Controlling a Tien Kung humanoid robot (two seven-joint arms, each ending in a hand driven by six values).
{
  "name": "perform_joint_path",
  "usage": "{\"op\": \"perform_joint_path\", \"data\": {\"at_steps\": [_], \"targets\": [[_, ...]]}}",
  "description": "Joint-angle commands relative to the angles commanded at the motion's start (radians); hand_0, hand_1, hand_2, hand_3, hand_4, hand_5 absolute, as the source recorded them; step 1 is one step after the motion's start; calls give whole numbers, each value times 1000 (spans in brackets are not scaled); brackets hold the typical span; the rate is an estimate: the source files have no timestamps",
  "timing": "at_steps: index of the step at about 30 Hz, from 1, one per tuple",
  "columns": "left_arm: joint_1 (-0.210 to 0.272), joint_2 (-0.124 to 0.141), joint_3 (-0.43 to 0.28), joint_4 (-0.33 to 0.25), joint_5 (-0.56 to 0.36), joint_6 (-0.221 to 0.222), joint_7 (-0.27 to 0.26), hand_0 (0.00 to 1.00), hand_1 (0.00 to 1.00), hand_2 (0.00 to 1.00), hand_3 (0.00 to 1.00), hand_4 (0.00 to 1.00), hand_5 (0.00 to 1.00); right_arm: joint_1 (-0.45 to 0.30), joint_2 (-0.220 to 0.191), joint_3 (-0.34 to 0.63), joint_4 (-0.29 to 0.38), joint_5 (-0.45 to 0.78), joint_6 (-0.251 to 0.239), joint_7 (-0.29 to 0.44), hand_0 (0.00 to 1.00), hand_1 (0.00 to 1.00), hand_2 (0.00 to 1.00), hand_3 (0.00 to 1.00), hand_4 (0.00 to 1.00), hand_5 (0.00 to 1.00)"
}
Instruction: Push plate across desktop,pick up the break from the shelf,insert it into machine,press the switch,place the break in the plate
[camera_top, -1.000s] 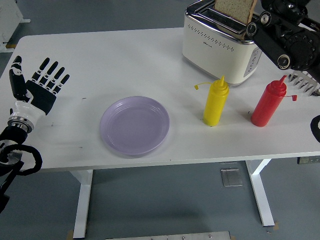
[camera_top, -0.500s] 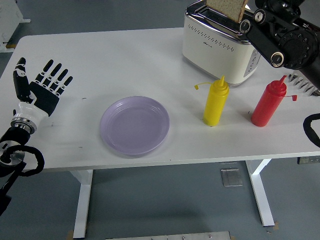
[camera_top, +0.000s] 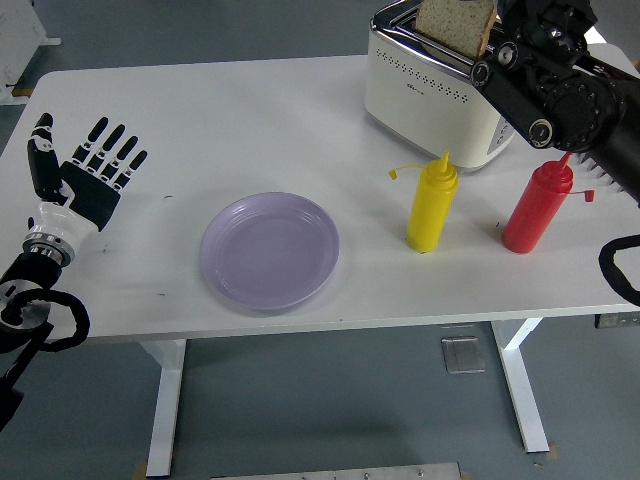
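Note:
A slice of bread (camera_top: 455, 24) stands in the slot of the cream toaster (camera_top: 430, 95) at the back right of the table. My right hand (camera_top: 503, 22) is at the slice's right edge, curled on it; most of its fingers are hidden at the picture's top. The right forearm runs down to the right above the red bottle. A lavender plate (camera_top: 269, 250) lies empty near the table's front middle. My left hand (camera_top: 80, 160) hovers over the table's left edge, fingers spread, holding nothing.
A yellow squeeze bottle (camera_top: 432, 204) and a red squeeze bottle (camera_top: 537, 208) stand in front of the toaster, right of the plate. A bit of a wire rack (camera_top: 598, 182) shows behind my right arm. A black cable (camera_top: 612, 268) loops at the right edge.
The bread has come down and leftward into the toaster slot with my right hand. The right arm swung left. The left hand shifted slightly.

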Motion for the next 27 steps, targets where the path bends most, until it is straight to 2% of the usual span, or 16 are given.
{"op": "perform_joint_path", "data": {"at_steps": [6,7,12,13,24,25,27], "targets": [[-2,-1,1,-1,-1,0,0,785,690,641,615,764,998,-4,5,-19,-9,6,-2,6,291,433,444,485,249,2],[-2,-1,1,-1,-2,0,0,785,690,640,616,764,998,-5,6,-21,-10,7,-1,7,272,438,485,501,291,2],[-4,-1,1,-4,-7,0,2,785,690,640,616,764,998,-9,9,-30,-18,11,6,13,272,438,485,501,291,2],[-5,-1,0,-5,-9,0,2,785,690,640,616,764,998,-10,9,-32,-20,13,7,14,240,453,512,515,299,2],[-7,-3,-9,-5,-32,0,6,785,690,640,616,764,998,-26,13,-62,-34,42,13,25,245,470,529,521,331,2],[-7,-3,-10,-5,-32,0,6,785,689,640,616,765,998,-28,13,-63,-34,43,15,25,282,508,563,533,318,2],[-7,-3,-10,-5,-33,0,6,785,689,640,616,765,998,-30,13,-66,-35,46,17,26,282,508,563,533,318,2]]}}
